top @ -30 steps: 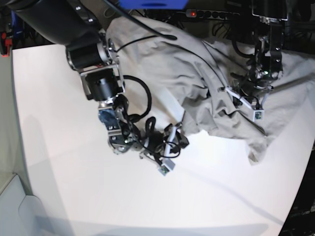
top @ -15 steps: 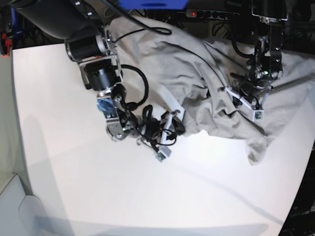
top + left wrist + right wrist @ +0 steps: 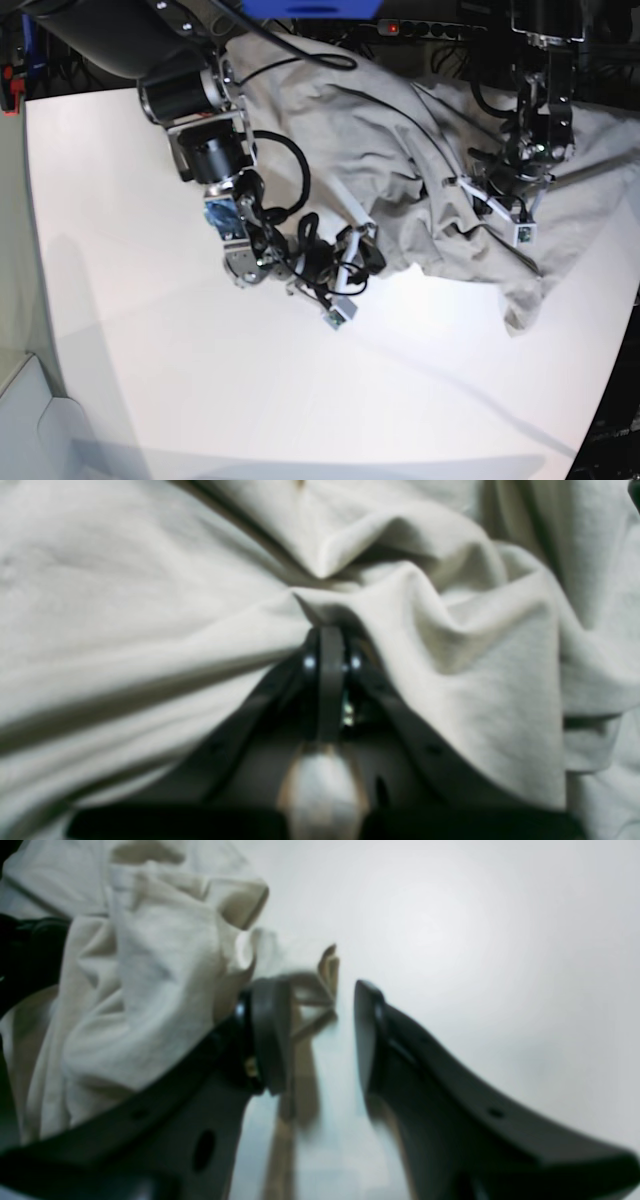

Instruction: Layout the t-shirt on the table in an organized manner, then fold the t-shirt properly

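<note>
Two hands mattered: left hand (image 3: 327, 635) was clenched on the shirt (image 3: 400, 130); right hand (image 3: 320, 1035) (released) straddled its hem, nearest the bench (image 3: 200, 400).

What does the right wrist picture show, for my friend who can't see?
The right claw is open over the white table, with a blurry edge of the crumpled beige t-shirt lying against its left finger. The shirt fills the picture's left side.
</note>
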`<state>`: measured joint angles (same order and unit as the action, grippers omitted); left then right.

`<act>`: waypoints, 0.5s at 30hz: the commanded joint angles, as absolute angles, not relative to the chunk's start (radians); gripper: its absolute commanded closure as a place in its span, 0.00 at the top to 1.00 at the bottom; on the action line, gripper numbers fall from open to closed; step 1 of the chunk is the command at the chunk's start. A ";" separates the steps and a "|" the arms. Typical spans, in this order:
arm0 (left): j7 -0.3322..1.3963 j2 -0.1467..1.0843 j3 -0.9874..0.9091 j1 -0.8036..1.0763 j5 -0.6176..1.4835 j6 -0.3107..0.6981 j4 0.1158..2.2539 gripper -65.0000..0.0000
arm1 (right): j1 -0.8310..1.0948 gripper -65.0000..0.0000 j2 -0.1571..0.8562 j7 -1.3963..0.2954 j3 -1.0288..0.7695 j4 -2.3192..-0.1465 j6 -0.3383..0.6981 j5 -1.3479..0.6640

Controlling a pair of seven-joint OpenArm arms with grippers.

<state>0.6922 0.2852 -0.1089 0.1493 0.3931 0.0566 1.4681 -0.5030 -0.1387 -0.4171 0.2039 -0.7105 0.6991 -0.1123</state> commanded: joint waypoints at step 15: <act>0.779 0.286 -0.099 0.165 0.389 0.061 1.455 0.00 | -0.538 0.00 -0.157 -0.400 0.205 -0.731 0.698 -0.136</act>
